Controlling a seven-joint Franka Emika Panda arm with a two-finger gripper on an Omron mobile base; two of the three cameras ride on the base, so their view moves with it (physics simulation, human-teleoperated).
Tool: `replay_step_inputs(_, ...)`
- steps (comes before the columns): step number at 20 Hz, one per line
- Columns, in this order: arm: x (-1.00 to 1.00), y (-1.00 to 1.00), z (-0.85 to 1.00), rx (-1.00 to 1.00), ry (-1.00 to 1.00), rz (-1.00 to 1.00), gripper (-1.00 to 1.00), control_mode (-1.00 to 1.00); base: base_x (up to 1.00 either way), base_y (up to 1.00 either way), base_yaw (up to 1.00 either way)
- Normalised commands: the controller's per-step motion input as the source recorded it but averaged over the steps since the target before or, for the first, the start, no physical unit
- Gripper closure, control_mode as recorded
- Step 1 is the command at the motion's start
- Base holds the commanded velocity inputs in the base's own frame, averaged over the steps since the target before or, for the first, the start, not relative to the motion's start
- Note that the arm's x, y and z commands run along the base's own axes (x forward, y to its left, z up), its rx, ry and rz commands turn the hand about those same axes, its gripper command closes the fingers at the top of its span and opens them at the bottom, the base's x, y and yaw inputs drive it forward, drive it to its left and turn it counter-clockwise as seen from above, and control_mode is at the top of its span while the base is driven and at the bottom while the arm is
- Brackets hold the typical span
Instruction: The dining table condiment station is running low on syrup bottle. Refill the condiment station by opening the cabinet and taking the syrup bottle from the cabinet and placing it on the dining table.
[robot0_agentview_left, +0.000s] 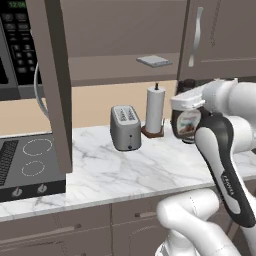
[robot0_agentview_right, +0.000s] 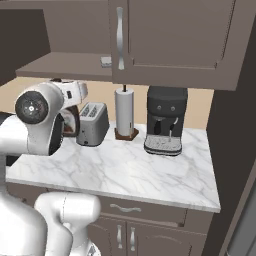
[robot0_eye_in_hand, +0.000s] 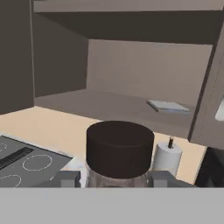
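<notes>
Above the marble table's (robot0_agentview_left: 115, 170) near edge, the fingers (robot0_eye_in_hand: 70, 178) are clamped on an upright dark jar (robot0_agentview_left: 186, 122), squat, wide-capped, apparently the syrup bottle, outside the open cabinet (robot0_eye_in_hand: 109, 105).

The white stone table (robot0_agentview_left: 125, 172) with grey veins looks smooth and a bit shiny. The small boxy toaster (robot0_agentview_left: 125, 128) looks like dull silver metal. The tall white roll (robot0_agentview_left: 155, 109) looks like soft paper, and it stands on a brown wooden base (robot0_agentview_left: 152, 133). The brown wall cabinet (robot0_agentview_right: 175, 40) looks like flat, matt painted wood, and its long curved handle (robot0_agentview_right: 119, 38) is shiny silver metal. The dark bottle (robot0_agentview_left: 186, 123) looks like glossy glass, with a matt black cap (robot0_eye_in_hand: 119, 148) and a white-and-brown paper label (robot0_agentview_left: 188, 121). The black stove top (robot0_agentview_left: 27, 160) looks smooth.
</notes>
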Motion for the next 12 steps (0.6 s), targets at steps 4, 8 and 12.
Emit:
replay_step_inputs(4, 0.1, 0.0, -0.38, 0.0, 0.16, 0.25, 1.0, -1.0, 0.0, 0.0, 0.0)
replay_step_inputs(8, 0.01, 0.09, -0.11, 0.0, 0.08, 0.1, 1.0, -1.0, 0.0, 0.0, 0.0)
replay_step_inputs(12, 0.0, 0.03, -0.01, -0.01, 0.0, 0.02, 1.0, -1.0, 0.0, 0.0, 0.0)
